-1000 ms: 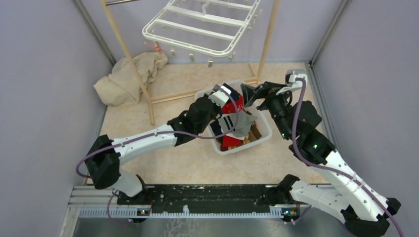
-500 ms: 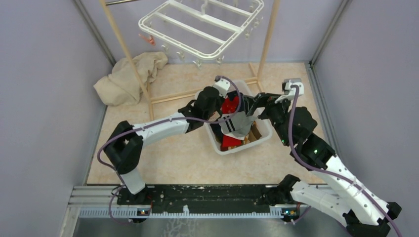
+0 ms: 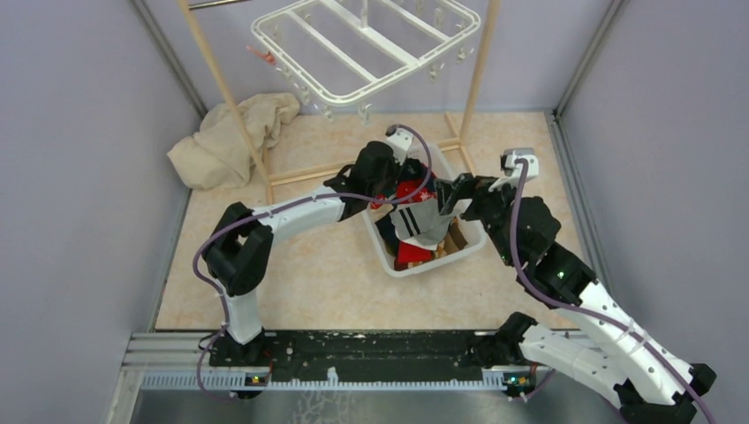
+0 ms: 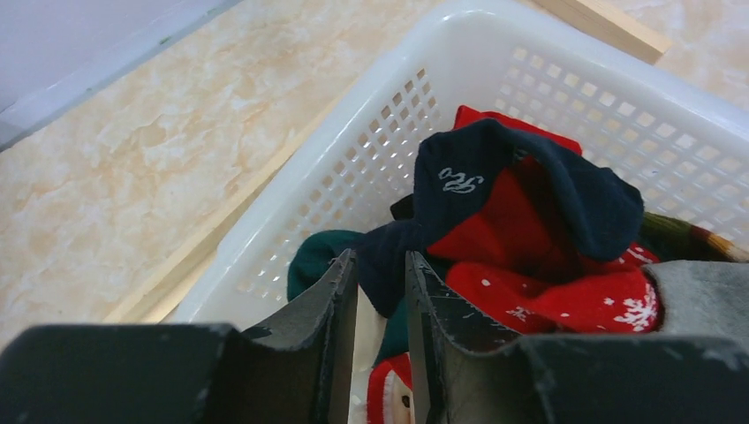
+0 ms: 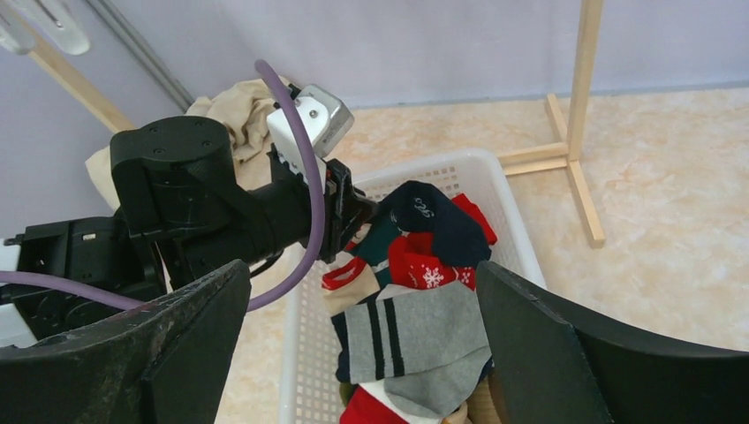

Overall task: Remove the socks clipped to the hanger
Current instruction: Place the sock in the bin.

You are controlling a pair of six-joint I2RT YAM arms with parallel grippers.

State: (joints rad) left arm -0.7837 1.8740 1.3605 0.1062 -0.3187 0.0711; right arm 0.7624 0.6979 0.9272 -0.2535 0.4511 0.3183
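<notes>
Since the socks [image 3: 415,221] all seem heaped in the white basket [image 3: 468,243], the hanger [image 3: 413,64] looks bare to me. The left gripper [image 4: 380,261] is open just a crack, right at the navy sock [image 4: 495,168], and I can't tell if it's pinched. The right gripper [image 5: 362,265] gapes wide and empty over the basket. The hanger hangs above and behind both, its long side slanting, and the left arm's nearer.

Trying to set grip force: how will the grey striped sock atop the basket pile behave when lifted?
Probably floppy: the grey striped sock lies draped and creased over the pile in the basket. Likely light, being thin fabric. It shouldn't roll or slip, though it may drag the red sock beside it along.
</notes>
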